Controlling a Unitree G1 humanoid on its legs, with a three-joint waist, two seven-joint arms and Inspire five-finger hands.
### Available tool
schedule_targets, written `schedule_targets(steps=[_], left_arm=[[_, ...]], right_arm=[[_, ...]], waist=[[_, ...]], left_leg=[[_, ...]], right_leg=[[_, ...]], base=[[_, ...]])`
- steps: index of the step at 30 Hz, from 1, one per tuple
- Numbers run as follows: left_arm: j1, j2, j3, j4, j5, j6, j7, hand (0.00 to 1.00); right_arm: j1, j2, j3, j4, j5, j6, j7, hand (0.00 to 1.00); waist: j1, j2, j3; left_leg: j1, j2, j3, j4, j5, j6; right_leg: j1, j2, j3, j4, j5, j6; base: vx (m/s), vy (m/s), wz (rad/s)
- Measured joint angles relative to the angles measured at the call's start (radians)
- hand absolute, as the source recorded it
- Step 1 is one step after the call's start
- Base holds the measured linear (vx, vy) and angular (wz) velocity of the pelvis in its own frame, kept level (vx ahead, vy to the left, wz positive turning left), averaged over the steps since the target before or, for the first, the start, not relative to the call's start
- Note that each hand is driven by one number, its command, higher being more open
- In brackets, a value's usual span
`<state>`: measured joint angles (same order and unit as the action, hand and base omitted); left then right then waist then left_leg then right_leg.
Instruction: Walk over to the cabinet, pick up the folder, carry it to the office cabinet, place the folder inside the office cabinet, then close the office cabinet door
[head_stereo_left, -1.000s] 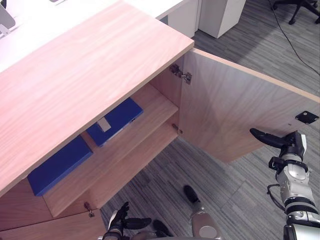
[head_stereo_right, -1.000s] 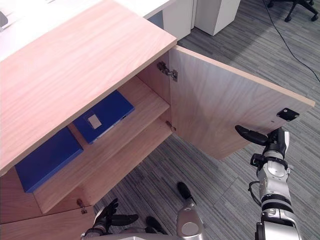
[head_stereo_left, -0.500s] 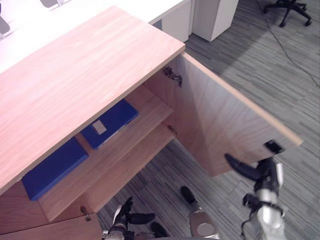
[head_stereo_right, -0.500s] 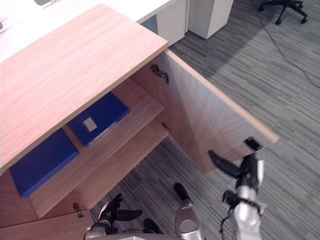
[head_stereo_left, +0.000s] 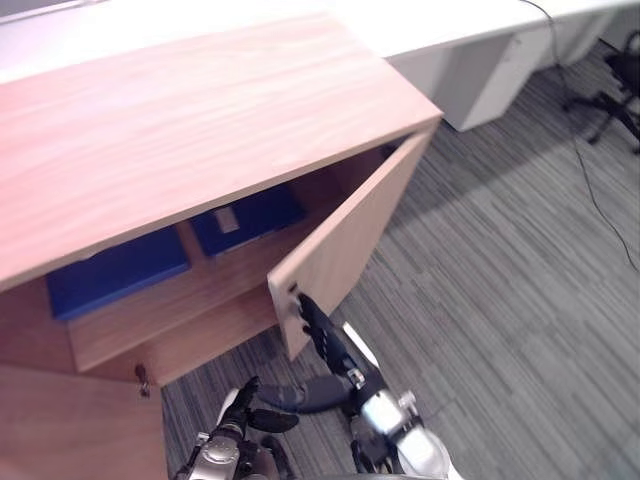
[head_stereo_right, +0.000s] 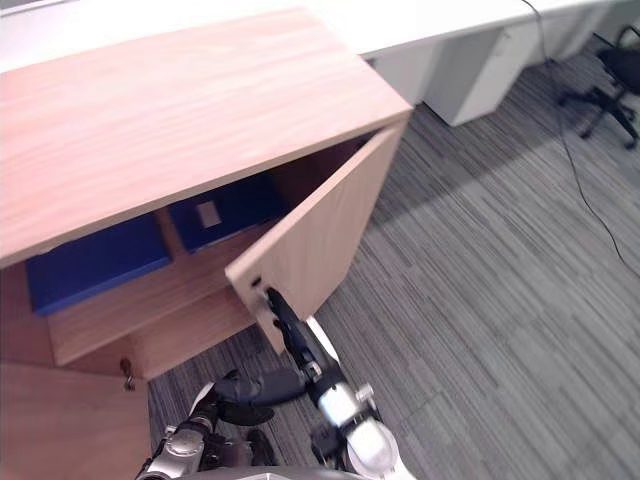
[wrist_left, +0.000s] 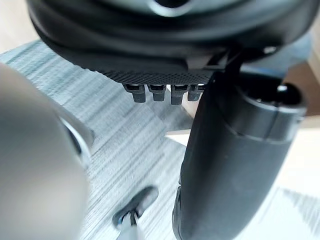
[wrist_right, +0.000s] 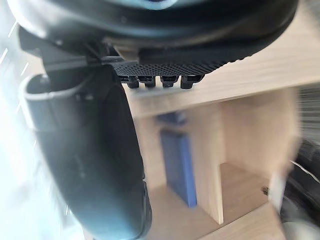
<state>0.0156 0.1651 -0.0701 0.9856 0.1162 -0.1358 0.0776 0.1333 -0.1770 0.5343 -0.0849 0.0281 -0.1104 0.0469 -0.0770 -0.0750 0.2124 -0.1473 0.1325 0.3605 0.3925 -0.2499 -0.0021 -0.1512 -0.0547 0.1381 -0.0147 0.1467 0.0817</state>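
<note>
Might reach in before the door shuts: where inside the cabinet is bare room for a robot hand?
Bare: the lower shelf, below the upper shelf, beside the half-shut door. Crowded: the upper shelf, two blue folders side by side. The right robot hand is at the door's free edge.

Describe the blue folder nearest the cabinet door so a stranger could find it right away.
Find the wooden cabinet with its door partly open. Two blue folders lie flat on the shelf inside, and the labelled folder is the one beside the door. It has a small pale label on its cover, whereas the plain folder next to it is all blue.
</note>
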Motion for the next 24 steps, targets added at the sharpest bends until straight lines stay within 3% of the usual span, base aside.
schedule_targets(steps=[5, 7, 9, 11, 18, 23, 24], left_arm=[[0.006, -0.005, 0.014, -0.046, -0.055, -0.001, 0.01, 1.0], [0.02, -0.017, 0.047, -0.068, -0.089, -0.002, 0.011, 1.0], [0.021, -0.014, 0.048, -0.071, -0.101, -0.002, 0.011, 1.0], [0.025, -0.02, 0.053, -0.083, -0.117, -0.005, 0.01, 1.0], [0.091, -0.042, 0.146, -0.181, -0.175, -0.013, 0.029, 1.0], [0.121, -0.064, 0.255, -0.31, -0.264, -0.034, 0.05, 1.0], [0.128, -0.064, 0.284, -0.349, -0.279, -0.038, 0.05, 1.0]], right_arm=[[-0.345, 0.005, -0.162, 0.303, -0.072, -0.013, -0.105, 1.0], [-0.383, 0.017, -0.311, 0.38, -0.08, -0.028, -0.21, 1.0], [-0.413, -0.01, -0.364, 0.448, -0.08, -0.017, -0.233, 1.0], [-0.423, -0.044, -0.371, 0.508, -0.079, -0.006, -0.243, 1.0], [-0.307, -0.004, -0.372, 0.563, -0.079, -0.004, -0.238, 1.0], [-0.279, 0.022, -0.368, 0.723, -0.079, -0.008, -0.211, 1.0], [-0.281, 0.028, -0.357, 0.759, -0.079, -0.008, -0.202, 1.0]], waist=[[0.06, 0.01, 0.006], [0.069, 0.017, 0.011], [0.075, 0.02, 0.013], [0.089, 0.031, 0.02], [0.111, 0.039, 0.022], [0.177, 0.056, 0.028], [0.207, 0.067, 0.029]], left_leg=[[-0.063, -0.039, -0.123, 0.007, 0.023, 0.011], [-0.088, -0.054, -0.165, 0.001, 0.039, 0.018], [-0.092, -0.065, -0.18, -0.012, 0.05, 0.018], [-0.095, -0.078, -0.204, -0.036, 0.067, 0.018], [-0.091, -0.115, -0.357, -0.119, 0.132, 0.014], [-0.078, -0.143, -0.527, -0.211, 0.208, -0.014], [-0.073, -0.146, -0.563, -0.242, 0.232, -0.022]], right_leg=[[0.011, -0.034, -0.124, 0.004, -0.023, -0.006], [0.006, -0.045, -0.168, 0.011, -0.033, -0.005], [0.004, -0.053, -0.183, 0.013, -0.037, -0.002], [0.003, -0.061, -0.208, 0.013, -0.044, -0.001], [0.053, -0.072, -0.37, 0.015, -0.089, 0.007], [0.118, -0.078, -0.552, 0.014, -0.129, -0.008], [0.128, -0.081, -0.588, 0.013, -0.134, -0.015]], base=[[-0.04, 0.01, 0.78], [-0.02, 0.017, 0.6], [-0.01, 0.014, 0.31], [0.0, -0.002, 0.36], [0.1, -0.07, 0.7], [0.05, -0.088, 1.07], [-0.01, -0.069, 1.14]])
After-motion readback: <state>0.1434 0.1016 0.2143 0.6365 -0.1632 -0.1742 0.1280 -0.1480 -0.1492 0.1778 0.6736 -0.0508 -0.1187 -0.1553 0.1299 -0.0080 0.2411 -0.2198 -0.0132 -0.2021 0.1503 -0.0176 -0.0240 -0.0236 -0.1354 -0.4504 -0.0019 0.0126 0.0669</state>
